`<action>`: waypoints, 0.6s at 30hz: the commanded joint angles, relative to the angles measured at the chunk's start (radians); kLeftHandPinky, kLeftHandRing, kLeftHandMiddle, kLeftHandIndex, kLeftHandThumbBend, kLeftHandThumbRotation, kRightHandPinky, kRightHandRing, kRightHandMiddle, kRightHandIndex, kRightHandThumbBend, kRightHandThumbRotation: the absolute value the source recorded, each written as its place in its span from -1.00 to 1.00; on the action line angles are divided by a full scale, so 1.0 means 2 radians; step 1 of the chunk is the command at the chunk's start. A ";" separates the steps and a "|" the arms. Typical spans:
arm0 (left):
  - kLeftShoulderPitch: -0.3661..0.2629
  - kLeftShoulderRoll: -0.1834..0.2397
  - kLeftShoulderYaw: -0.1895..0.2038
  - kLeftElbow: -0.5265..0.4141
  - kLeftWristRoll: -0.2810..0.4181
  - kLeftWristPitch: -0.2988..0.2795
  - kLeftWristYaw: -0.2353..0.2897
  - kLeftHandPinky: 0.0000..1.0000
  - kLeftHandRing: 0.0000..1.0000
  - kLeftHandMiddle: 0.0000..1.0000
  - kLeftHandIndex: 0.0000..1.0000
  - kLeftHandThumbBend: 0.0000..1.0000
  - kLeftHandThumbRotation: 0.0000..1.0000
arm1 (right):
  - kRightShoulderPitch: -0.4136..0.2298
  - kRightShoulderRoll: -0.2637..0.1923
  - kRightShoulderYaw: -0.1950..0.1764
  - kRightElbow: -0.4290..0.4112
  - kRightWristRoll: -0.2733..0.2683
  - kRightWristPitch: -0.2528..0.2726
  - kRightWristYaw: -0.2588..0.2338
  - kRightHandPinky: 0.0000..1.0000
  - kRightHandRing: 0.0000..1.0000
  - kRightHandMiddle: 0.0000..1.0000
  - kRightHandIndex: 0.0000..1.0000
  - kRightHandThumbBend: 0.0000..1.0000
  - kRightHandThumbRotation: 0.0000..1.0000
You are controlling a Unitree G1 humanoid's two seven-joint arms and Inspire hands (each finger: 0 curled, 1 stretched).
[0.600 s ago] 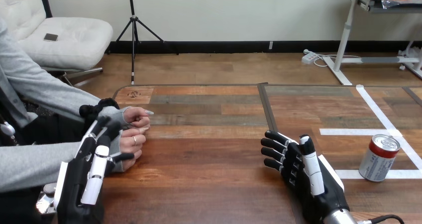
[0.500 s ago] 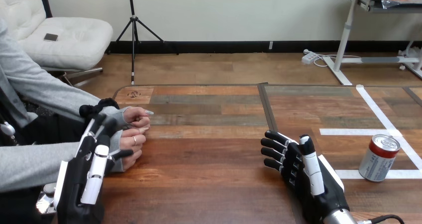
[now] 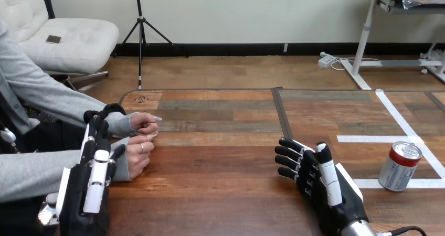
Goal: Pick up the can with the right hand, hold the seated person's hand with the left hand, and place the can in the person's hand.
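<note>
A silver can [image 3: 400, 165] with a red top stands upright on the table at the right, on white tape lines. My right hand [image 3: 320, 181] is open just above the table, a short way left of the can and apart from it. My left hand [image 3: 90, 181] is raised at the lower left, open with its fingers straight. Its fingertips [image 3: 94, 126] reach up in front of the person's grey sleeves. The person's two hands [image 3: 139, 139] rest together on the table's left edge, just right of my left hand. Whether they touch it, I cannot tell.
White tape lines [image 3: 399, 121] mark squares on the right part of the wooden table [image 3: 220, 157]. A dark seam [image 3: 282, 115] runs across the tabletop near the middle.
My left hand has straightened and lifted its fingers, which now point up beside the person's wrists. The right hand, the can and the person's hands have stayed put.
</note>
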 commanded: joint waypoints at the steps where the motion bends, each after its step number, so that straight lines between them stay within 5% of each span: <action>1: -0.031 -0.001 0.005 -0.011 -0.004 0.001 0.000 1.00 1.00 1.00 1.00 -0.42 0.83 | -0.038 -0.008 0.000 -0.018 0.000 -0.005 -0.002 0.70 0.72 0.70 0.68 0.83 1.00; 18: -0.045 -0.001 0.007 -0.005 -0.017 0.011 -0.008 1.00 1.00 1.00 1.00 -0.02 1.00 | -0.050 -0.010 -0.002 -0.013 0.001 -0.001 -0.001 0.70 0.71 0.70 0.67 0.81 1.00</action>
